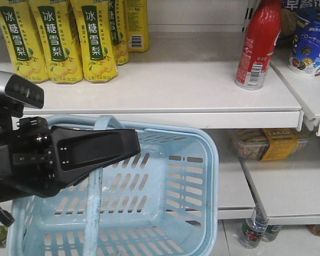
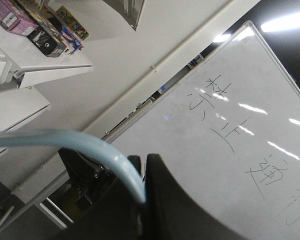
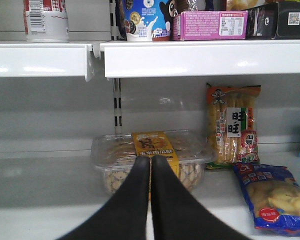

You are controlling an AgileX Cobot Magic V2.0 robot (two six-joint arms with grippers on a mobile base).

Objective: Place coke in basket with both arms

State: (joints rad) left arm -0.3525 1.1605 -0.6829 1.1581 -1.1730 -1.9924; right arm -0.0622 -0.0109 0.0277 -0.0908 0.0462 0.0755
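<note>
The front camera looks forward and slightly down from the robot at the shelves (image 1: 165,88), with the basket (image 1: 202,160) close beneath it. The left wrist camera is rolled sideways and points slightly upward, past the basket's handle (image 2: 55,137) toward a whiteboard (image 2: 230,150). The right wrist camera sits low and level, near a clear snack box (image 3: 115,150). It shares that box and the red can (image 1: 258,45) with the front view.

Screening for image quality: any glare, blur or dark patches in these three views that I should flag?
Front view: evenly lit and sharp, though the left gripper is a dark mass near the lens. Left wrist view: tilted, lamp glare streaks the whiteboard, basket handle soft. Right wrist view: highlights on the shelf edge, right gripper slightly soft, snack tray sharp.
</note>
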